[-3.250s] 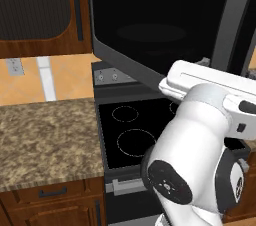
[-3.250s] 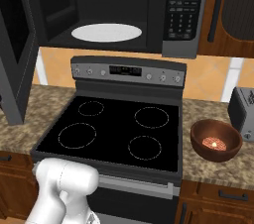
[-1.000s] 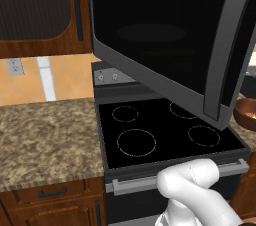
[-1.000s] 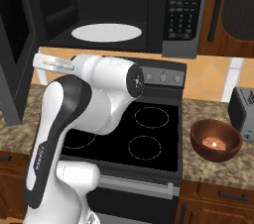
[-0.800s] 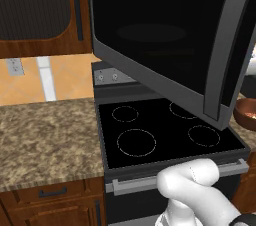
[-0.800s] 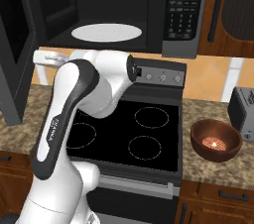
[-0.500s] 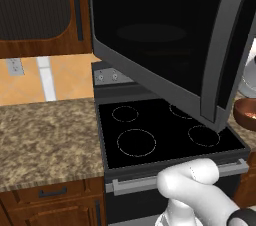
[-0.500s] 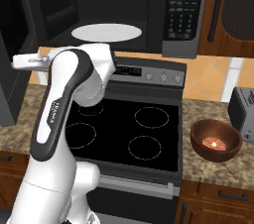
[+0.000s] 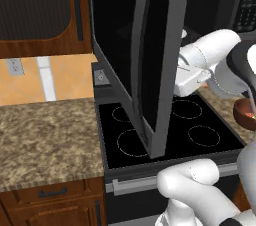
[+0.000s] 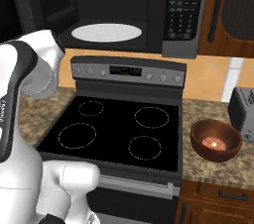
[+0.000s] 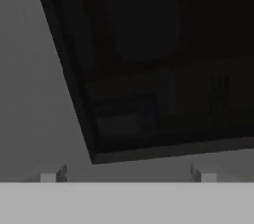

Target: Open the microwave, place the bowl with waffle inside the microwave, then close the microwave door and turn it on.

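Above the stove (image 10: pixel 119 134), the microwave door (image 9: pixel 150 60) is swinging wider, clearing the way for the bowl (image 10: pixel 216 141); the gripper (image 11: pixel 126 174) is pushing it with jaws spread wide, holding nothing.

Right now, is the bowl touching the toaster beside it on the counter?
Can't tell. The right base view shows the bowl on the counter with its rim meeting the toaster's edge in the picture.

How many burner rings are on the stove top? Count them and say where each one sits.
4, in the right base view: back left, back right, front left, front right. None look hidden there; in the left base view the microwave door covers part.
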